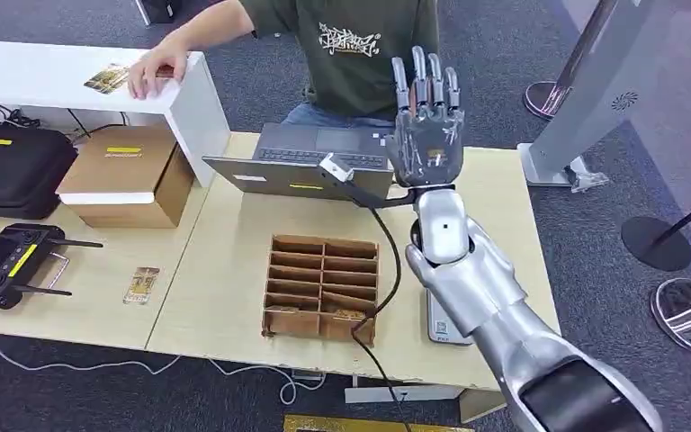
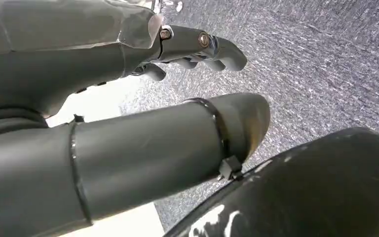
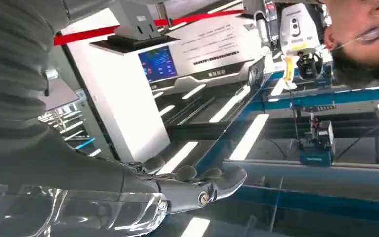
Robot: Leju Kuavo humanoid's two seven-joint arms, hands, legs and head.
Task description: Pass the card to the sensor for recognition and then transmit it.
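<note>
1. Two cards are showing in the head view: one card (image 1: 141,284) is lying flat on the wooden bench (image 1: 225,270) at lower left, and a second card (image 1: 108,79) is lying on the white counter (image 1: 45,76) at upper left, touching a person's hand (image 1: 155,68).
2. The bench card is looking small, upright-oblong and pale with a brownish print; its detail is too small to read. The counter card is showing a golden-brown picture.
3. One right hand (image 1: 426,126) is rising in the centre of the frame, fingers (image 1: 418,72) pointing upward and spread slightly apart, holding nothing, in front of the person's dark green shirt (image 1: 351,45).
4. One left hand (image 2: 197,47) is hanging over grey carpet, fingers held out nearly straight, nothing in them.
5. One cardboard divider box (image 1: 321,288) is sitting at centre, one open laptop (image 1: 310,162) behind it.
6. One brown carton (image 1: 126,175), one black case (image 1: 13,166) and one black controller (image 1: 9,264) are lying at left.
</note>
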